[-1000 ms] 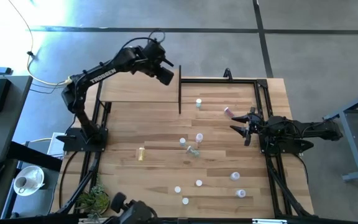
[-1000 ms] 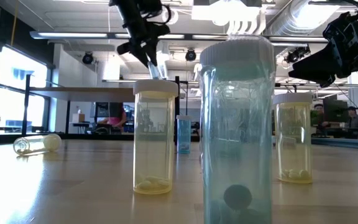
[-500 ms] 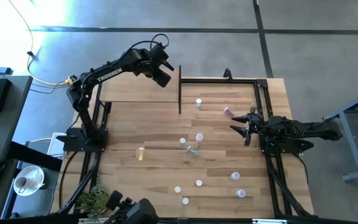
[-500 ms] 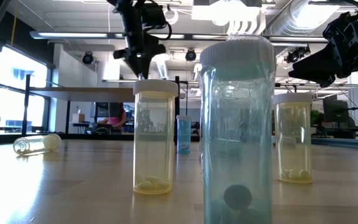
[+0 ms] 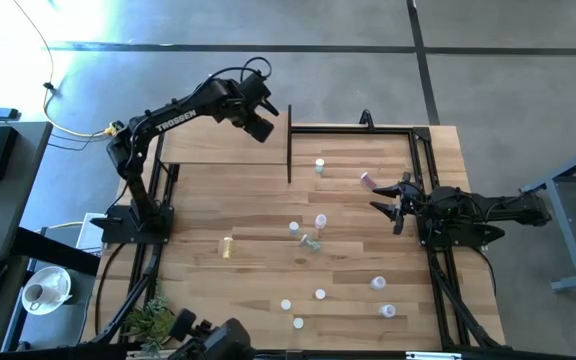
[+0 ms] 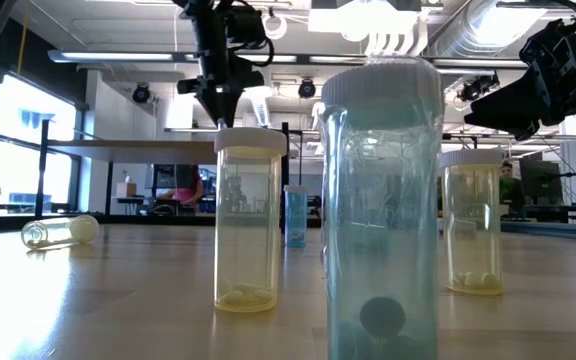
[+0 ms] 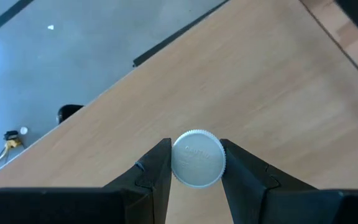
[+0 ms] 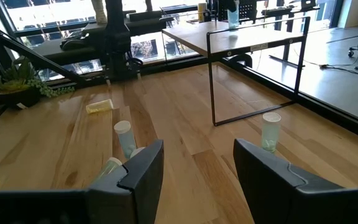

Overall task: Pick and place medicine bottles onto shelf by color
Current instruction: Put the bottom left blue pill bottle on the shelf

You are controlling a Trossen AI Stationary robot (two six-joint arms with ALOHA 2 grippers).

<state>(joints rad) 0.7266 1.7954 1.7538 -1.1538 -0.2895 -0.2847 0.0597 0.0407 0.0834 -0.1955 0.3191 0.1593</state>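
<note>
Bright daylight floods in; windows (image 6: pixel 8 130) glare, the nearest bottle (image 6: pixel 380 200) looms soft, and shadows stay faint.

Left arm: raised from its base at the table's left edge, elbow high, forearm reaching toward the far side.
Left wrist: bent so the camera looks straight down.
Left gripper (image 7: pixel 196 163): up in the air at the far left of the table, pointing downward, fingers (image 7: pixel 156 171) closed on the sides of a bottle (image 7: pixel 197 158) seen cap-on.
Right arm: stretched from the table's right edge, lying nearly level, pointing inward.
Right gripper (image 5: pixel 388 207): well above the tabletop on the right side, fingers (image 8: pixel 143 165) spread apart, nothing between them.
</note>
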